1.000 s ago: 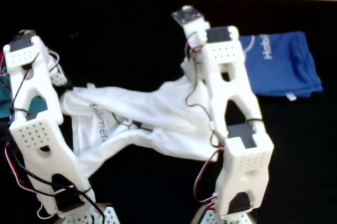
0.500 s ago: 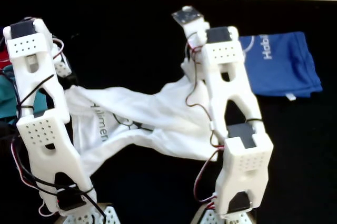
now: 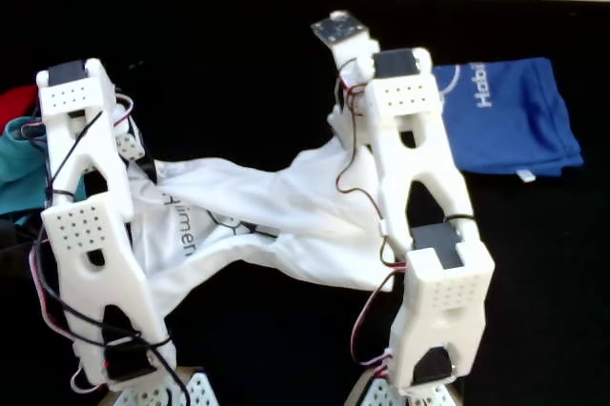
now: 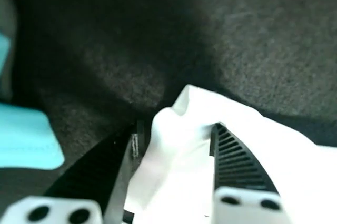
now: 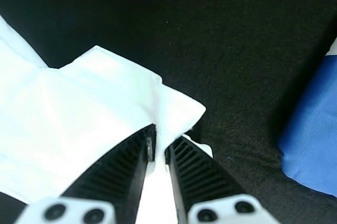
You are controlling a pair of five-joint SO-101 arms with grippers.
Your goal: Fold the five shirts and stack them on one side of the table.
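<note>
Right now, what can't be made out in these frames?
- High view: the teal shirt and red shirt are cut off by the left edge.
- High view: the right arm covers its own grip on the white shirt.
- High view: folds hide part of the white shirt's print.

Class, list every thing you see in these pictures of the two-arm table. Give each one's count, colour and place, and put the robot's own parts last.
white shirt: one, white, crumpled mid-table, between the two grippers
blue shirt: one, blue, folded, on the table's right side
teal shirt: one, teal, at the table's left edge beside the left arm
red cloth: one, red, at the left edge just beyond the teal shirt; too little shows to name it
table: one, black cover
left arm: one, white, left of the white shirt
right arm: one, white, right of centre
left gripper: one, black fingers, part open around the white shirt
right gripper: one, black fingers, shut on the white shirt
</note>
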